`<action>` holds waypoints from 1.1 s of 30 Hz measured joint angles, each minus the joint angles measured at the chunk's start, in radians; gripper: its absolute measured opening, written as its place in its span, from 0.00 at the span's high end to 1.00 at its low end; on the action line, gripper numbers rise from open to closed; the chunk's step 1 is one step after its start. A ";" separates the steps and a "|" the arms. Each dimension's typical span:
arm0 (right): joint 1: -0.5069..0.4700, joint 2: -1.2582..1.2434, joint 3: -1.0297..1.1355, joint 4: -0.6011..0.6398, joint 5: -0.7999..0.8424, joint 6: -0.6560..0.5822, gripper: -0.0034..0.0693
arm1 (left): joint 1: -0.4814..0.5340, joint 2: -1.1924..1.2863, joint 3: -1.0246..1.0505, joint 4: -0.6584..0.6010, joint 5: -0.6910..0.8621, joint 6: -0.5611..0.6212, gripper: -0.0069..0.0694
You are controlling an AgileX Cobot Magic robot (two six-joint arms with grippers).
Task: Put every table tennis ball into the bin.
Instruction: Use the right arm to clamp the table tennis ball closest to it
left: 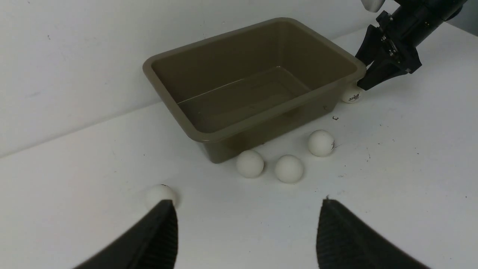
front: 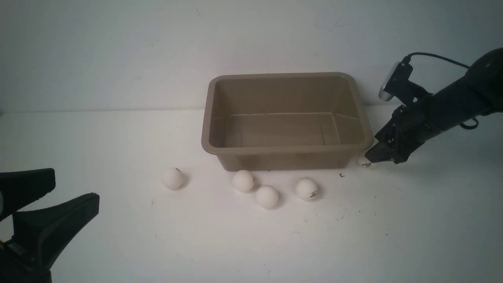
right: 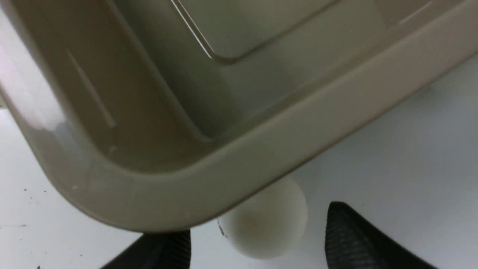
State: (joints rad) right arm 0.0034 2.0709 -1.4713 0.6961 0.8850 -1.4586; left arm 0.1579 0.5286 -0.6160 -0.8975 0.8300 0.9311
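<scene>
Just illegible dark logos [front: 313, 193] on balls [front: 306, 187]

Front faces forward; all views share the bin [front: 287, 149] (right wrist closest)

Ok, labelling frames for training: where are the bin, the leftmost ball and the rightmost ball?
bin [front: 287, 149], front view, near rim.
leftmost ball [front: 173, 178], front view, its centre.
rightmost ball [left: 351, 95], left wrist view, just above its logo.
</scene>
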 joint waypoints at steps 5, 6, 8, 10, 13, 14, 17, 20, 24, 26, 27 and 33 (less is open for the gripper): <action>0.000 0.020 -0.001 -0.001 0.001 0.002 0.35 | 0.000 0.000 0.000 0.000 0.000 0.001 0.32; 0.000 0.029 -0.001 -0.001 0.001 0.003 0.35 | 0.000 0.000 0.000 0.000 0.000 0.001 0.32; 0.001 0.042 -0.001 -0.001 0.001 0.003 0.35 | 0.000 0.000 0.000 0.000 0.000 0.001 0.32; 0.002 0.053 -0.001 -0.001 0.000 0.003 0.35 | 0.000 0.000 0.000 0.000 0.000 0.001 0.32; 0.006 0.063 -0.001 0.003 -0.003 0.003 0.35 | 0.000 0.000 0.000 0.000 0.000 0.001 0.32; 0.009 0.067 -0.001 0.007 -0.003 0.002 0.35 | 0.000 0.000 0.000 0.000 0.000 0.001 0.32; 0.011 0.079 -0.001 0.022 -0.012 0.000 0.35 | 0.000 0.000 0.000 0.000 0.000 0.002 0.32; 0.011 0.082 -0.001 0.022 -0.025 -0.001 0.36 | 0.000 0.000 0.000 0.000 0.000 0.004 0.32; 0.011 0.082 -0.001 0.028 -0.061 0.000 0.45 | 0.000 0.000 0.000 0.000 0.000 0.005 0.32; 0.011 0.082 -0.001 0.039 -0.089 0.000 0.47 | 0.000 0.000 0.000 0.000 0.000 0.006 0.32; 0.011 0.082 -0.001 0.046 -0.099 0.000 0.47 | 0.000 0.000 0.000 0.000 0.000 0.006 0.32; 0.011 0.082 -0.001 0.058 -0.164 0.000 0.47 | 0.000 0.000 0.000 0.000 0.000 0.007 0.32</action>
State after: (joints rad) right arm 0.0141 2.1530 -1.4721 0.7537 0.7214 -1.4587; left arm 0.1579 0.5286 -0.6160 -0.8975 0.8300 0.9386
